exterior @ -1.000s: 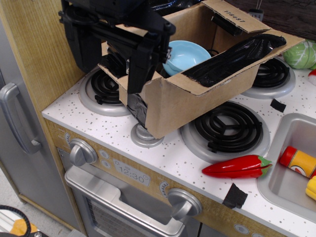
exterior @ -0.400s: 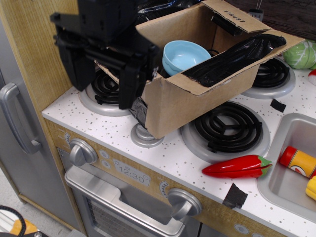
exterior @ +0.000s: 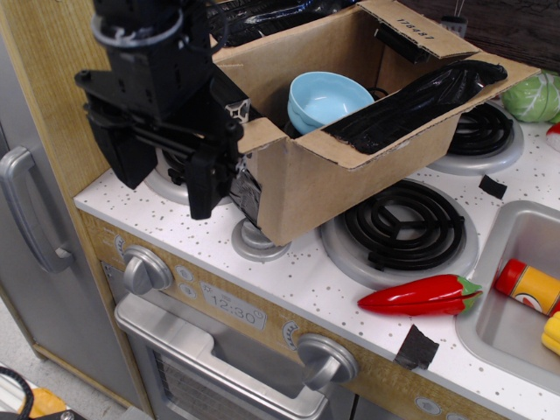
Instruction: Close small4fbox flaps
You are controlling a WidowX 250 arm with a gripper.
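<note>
The small4fbox [exterior: 350, 175], a brown cardboard box, sits open across the stove burners with a light blue bowl [exterior: 322, 98] inside. Its near long flap [exterior: 411, 103], lined with black tape, slopes outward from the opening. A flap with printed numbers [exterior: 418, 31] stands out at the far right end. A black-taped flap [exterior: 271, 12] shows at the back. The left short flap [exterior: 262, 135] shows only as a small edge next to my gripper. My black gripper [exterior: 166, 179] hangs just left of the box's left end, fingers [exterior: 201, 184] pointing down and spread, holding nothing.
A red chili pepper [exterior: 420, 296] lies at the counter front. The sink [exterior: 490, 324] at the right holds a yellow and red bottle [exterior: 528, 285]. A green cabbage [exterior: 534, 96] sits at the far right. Black tape scraps [exterior: 416, 347] lie on the counter. Oven knobs [exterior: 145, 269] line the front.
My gripper has moved left and a little down, from over the box's left end to beside it. The left short flap no longer sticks out under it.
</note>
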